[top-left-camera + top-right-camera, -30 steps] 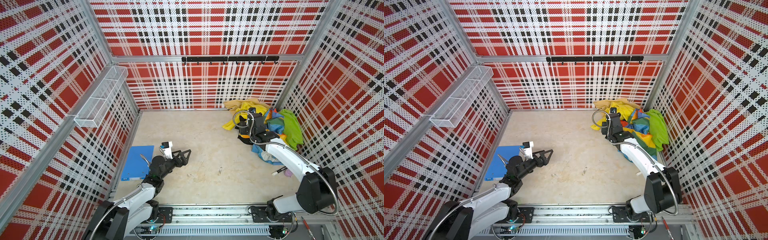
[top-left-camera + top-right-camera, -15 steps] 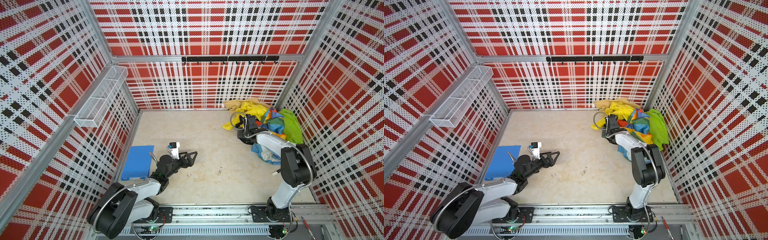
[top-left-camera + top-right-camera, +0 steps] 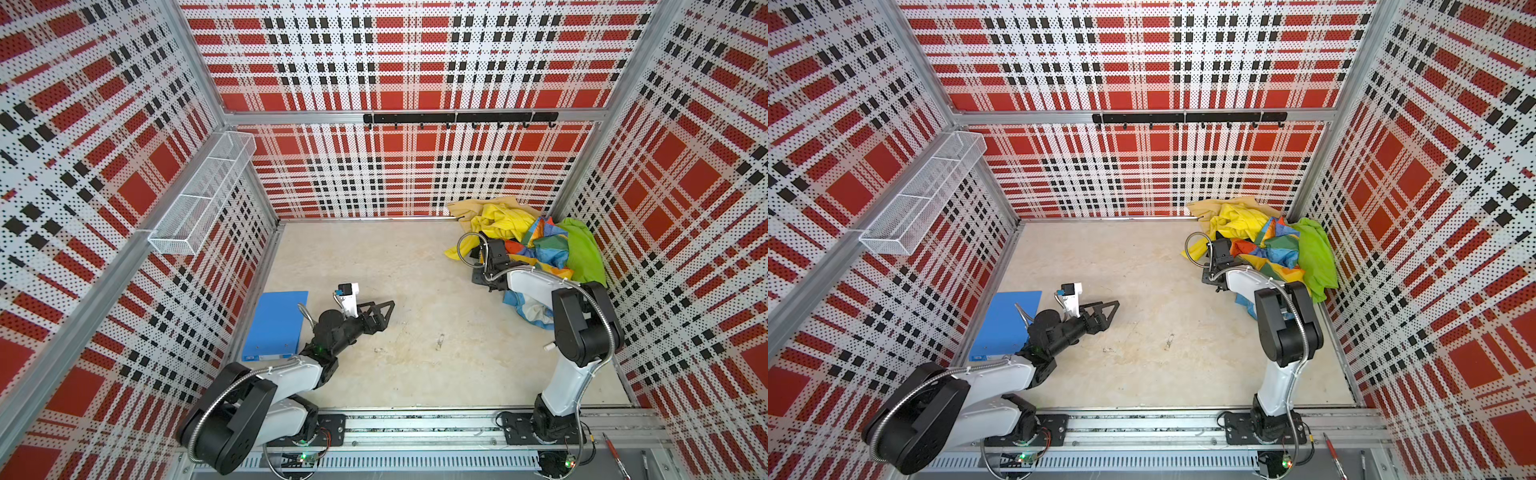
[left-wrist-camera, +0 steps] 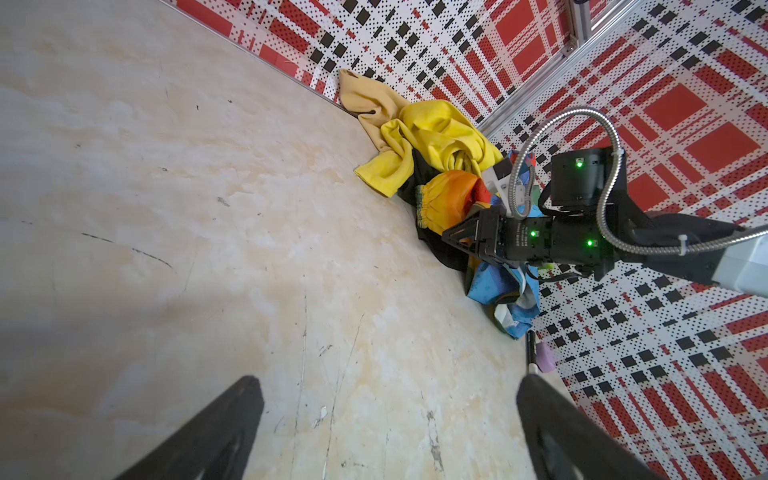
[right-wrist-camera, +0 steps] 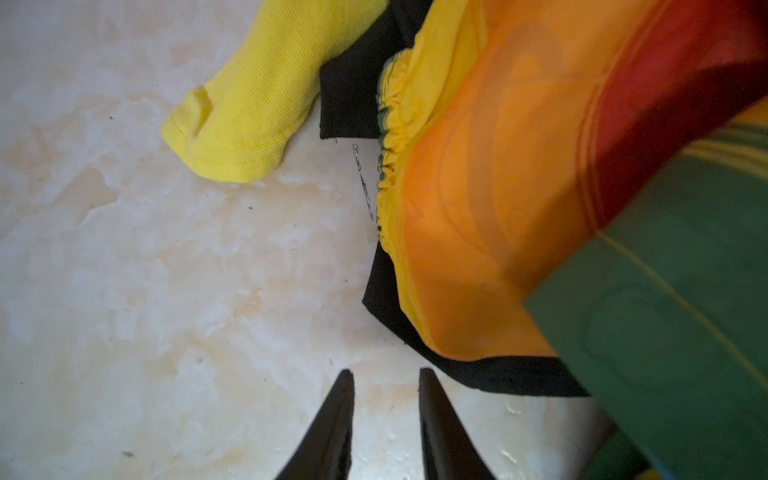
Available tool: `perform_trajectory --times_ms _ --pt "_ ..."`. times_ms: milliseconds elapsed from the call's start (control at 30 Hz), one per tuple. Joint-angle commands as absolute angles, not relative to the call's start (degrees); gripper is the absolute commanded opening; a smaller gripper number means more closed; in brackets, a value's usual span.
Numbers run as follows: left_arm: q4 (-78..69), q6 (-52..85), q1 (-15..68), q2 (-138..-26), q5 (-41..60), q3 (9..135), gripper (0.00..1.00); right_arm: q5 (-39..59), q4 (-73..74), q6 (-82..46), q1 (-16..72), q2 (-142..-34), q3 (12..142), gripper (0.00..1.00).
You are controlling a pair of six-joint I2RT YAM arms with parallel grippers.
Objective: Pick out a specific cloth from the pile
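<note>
The pile point(image 3: 536, 245) point(image 3: 1266, 241) lies in the far right corner: yellow, tan, lime green and rainbow patchwork cloths. The black cloth point(image 5: 498, 376) shows only as edges poking out from under the orange patchwork and beside the yellow sleeve point(image 5: 237, 124); it also shows in the left wrist view point(image 4: 419, 174). My right gripper point(image 5: 386, 372) point(image 3: 482, 276) is low at the pile's near-left edge. Its jaws are narrowly open over bare floor, just short of the black hem, with nothing between them. My left gripper point(image 4: 390, 380) point(image 3: 386, 309) is wide open and empty over the mid floor.
A blue folder point(image 3: 276, 326) lies flat by the left wall. A white wire basket point(image 3: 203, 195) hangs on the left wall and a black hook rail point(image 3: 457, 118) on the back wall. A pen and a purple object point(image 4: 544, 357) lie by the right wall.
The right gripper's jaws have narrowed a lot, and its arm has folded back while the gripper stays at the pile's edge. The left gripper has slid a little forward and right, still wide open.
</note>
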State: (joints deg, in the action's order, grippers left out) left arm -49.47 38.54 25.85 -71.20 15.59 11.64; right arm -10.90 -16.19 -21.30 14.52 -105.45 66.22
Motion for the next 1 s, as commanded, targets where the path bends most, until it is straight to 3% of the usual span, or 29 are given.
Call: perform_trajectory --times_ms 0,200,600,800,967 --pt "-51.50 38.74 25.66 -71.76 15.08 12.57 0.99 -9.16 -11.88 -21.29 13.63 -107.48 65.63 0.27" --pt "-51.50 38.70 25.40 -71.60 14.98 12.14 0.99 -10.66 -12.38 -19.39 13.54 -111.05 69.45 0.26" --pt "-51.51 38.83 25.05 -72.86 15.32 12.65 0.99 -13.09 -13.10 -16.35 12.88 -114.81 73.36 0.41" --pt "-51.68 39.18 25.04 -73.18 15.39 13.08 0.99 -13.00 -12.33 -16.61 12.48 -116.19 72.79 0.14" --pt "-51.62 39.15 24.76 -72.98 15.57 13.01 0.99 -11.88 -11.07 -16.44 12.48 -114.41 70.89 0.03"
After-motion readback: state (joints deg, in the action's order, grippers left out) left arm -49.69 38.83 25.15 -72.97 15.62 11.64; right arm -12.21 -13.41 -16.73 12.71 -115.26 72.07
